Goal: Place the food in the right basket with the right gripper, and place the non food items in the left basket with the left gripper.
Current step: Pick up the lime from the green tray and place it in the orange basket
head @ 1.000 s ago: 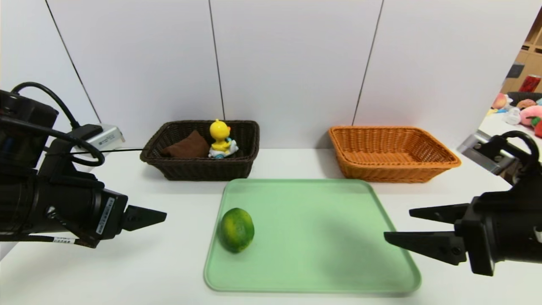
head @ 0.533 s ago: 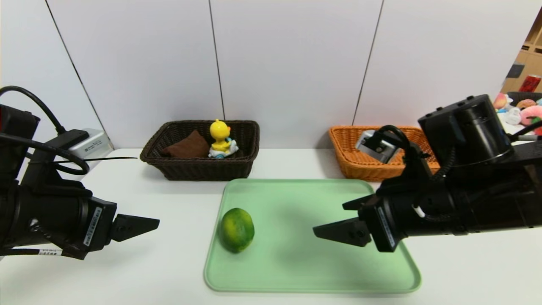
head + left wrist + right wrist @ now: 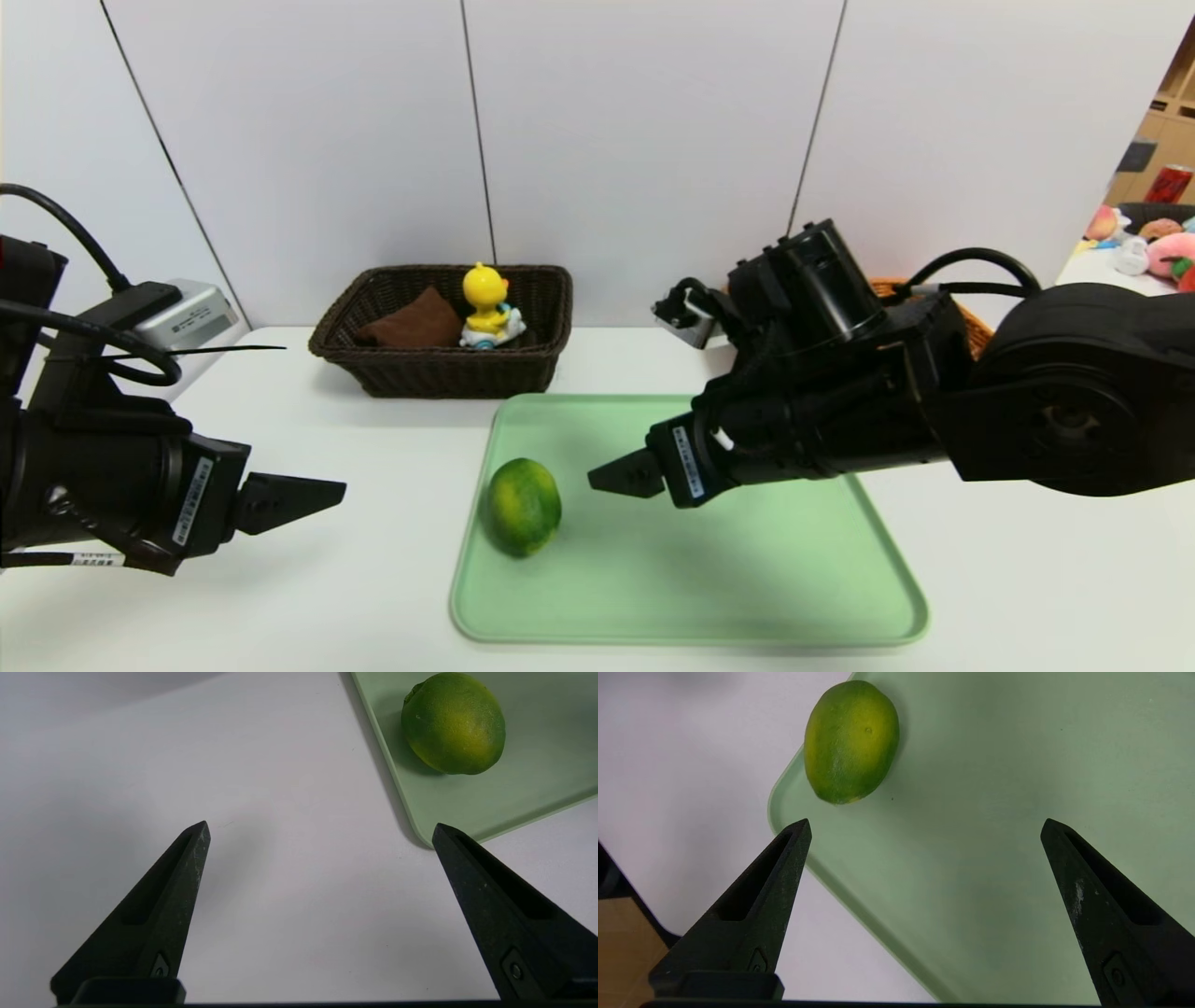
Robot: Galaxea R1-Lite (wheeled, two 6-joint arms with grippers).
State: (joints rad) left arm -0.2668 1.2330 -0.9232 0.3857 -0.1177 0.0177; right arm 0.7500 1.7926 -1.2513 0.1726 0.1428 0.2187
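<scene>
- Head view: my right pincer (image 3: 926, 828), open and empty, hovers over the tray (image 3: 747, 569), near the green fruit (image 3: 524, 508) on it.
- My left pincer (image 3: 321, 830) hangs open above the counter (image 3: 373, 597).

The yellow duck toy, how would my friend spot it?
Find the green tray. Beyond its left end sits a dark brown basket. Inside, beside a brown cloth thing, the duck is bright yellow with an orange beak.
</scene>
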